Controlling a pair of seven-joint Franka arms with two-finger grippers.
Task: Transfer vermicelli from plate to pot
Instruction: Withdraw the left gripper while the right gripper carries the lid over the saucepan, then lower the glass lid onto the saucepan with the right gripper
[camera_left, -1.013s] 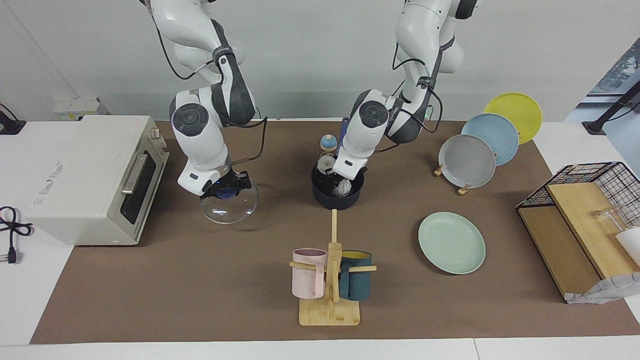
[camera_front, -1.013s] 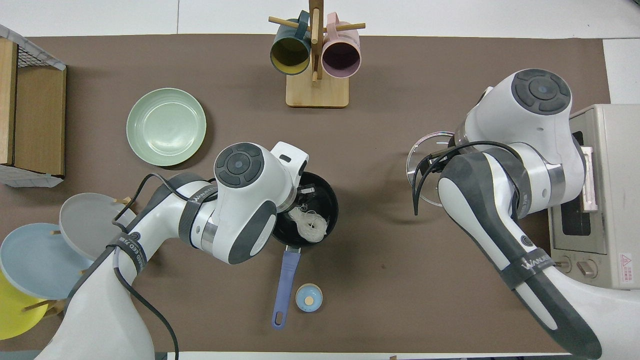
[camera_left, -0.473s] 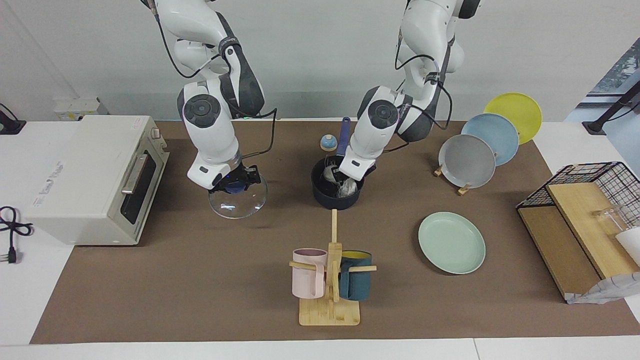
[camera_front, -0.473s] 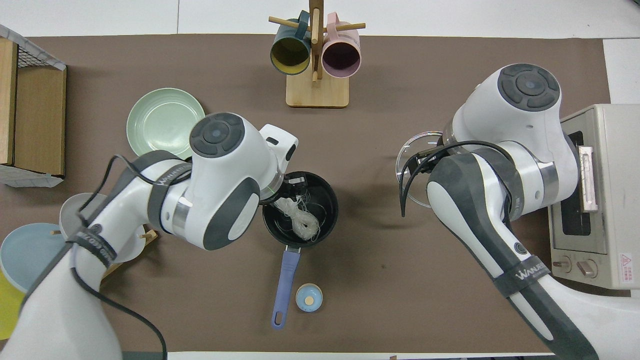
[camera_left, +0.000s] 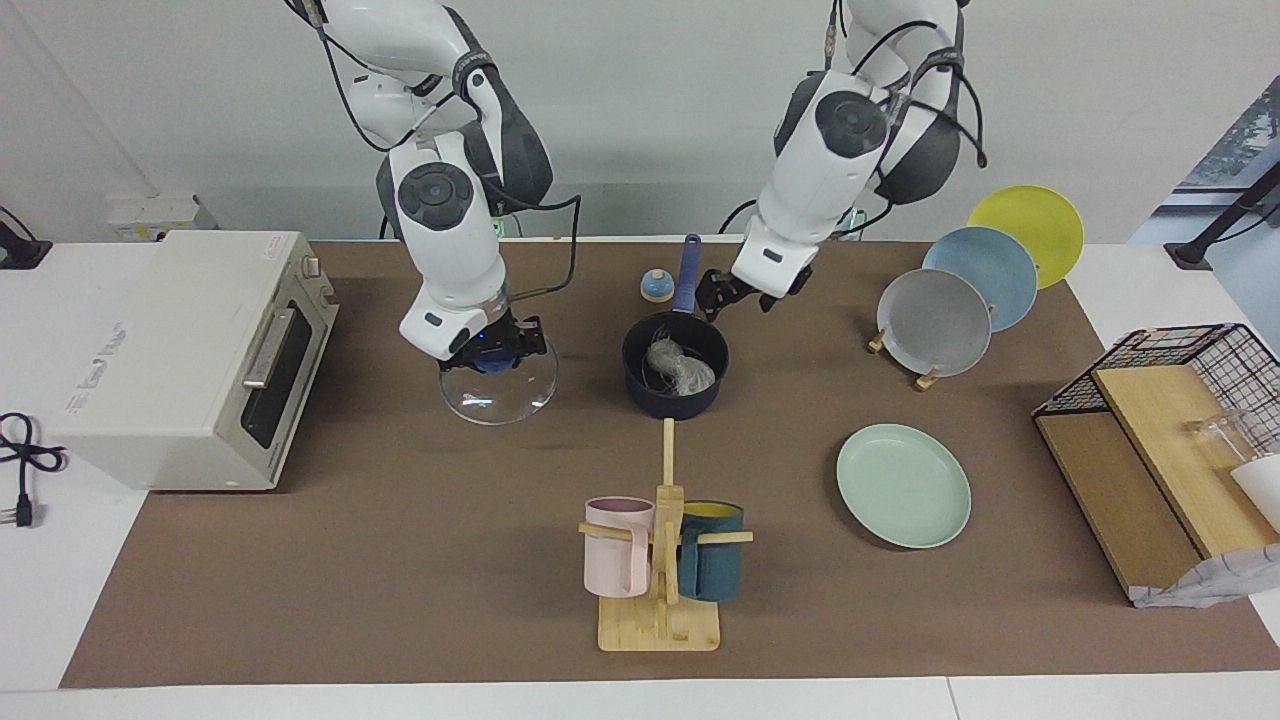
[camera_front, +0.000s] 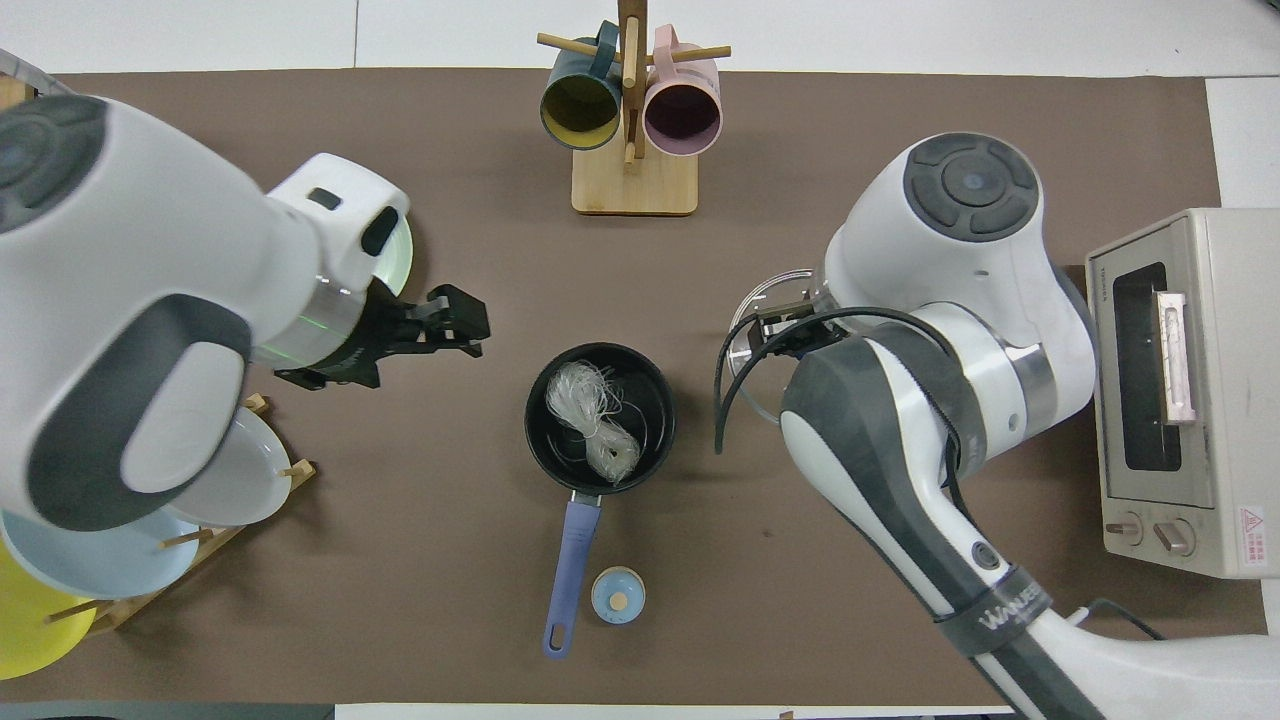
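Note:
A whitish vermicelli (camera_left: 678, 366) bundle lies in the dark pot (camera_left: 674, 378), whose blue handle (camera_front: 573, 570) points toward the robots; the overhead view shows the vermicelli (camera_front: 593, 420) in the pot (camera_front: 600, 350) uncovered. My left gripper (camera_left: 724, 291) hangs open and empty over the mat beside the pot, toward the plate. The mint-green plate (camera_left: 903, 485) is bare; from overhead the left arm covers most of the plate (camera_front: 404, 256). Beside the pot toward the right arm's end, my right gripper (camera_left: 494, 356) is shut on the blue knob of a glass lid (camera_left: 498, 392), held over the mat.
A toaster oven (camera_left: 190, 350) stands at the right arm's end. A wooden mug rack (camera_left: 660, 560) holds a pink and a teal mug. Grey, blue and yellow plates (camera_left: 935, 320) lean in a rack. A small blue cap (camera_left: 656, 286) lies by the pot handle. A wire basket (camera_left: 1170, 360) sits at the left arm's end.
My left gripper opened, left the vermicelli bundle in the pot, then rose up and away toward the plate. The right gripper carried the glass lid up and closer to the pot.

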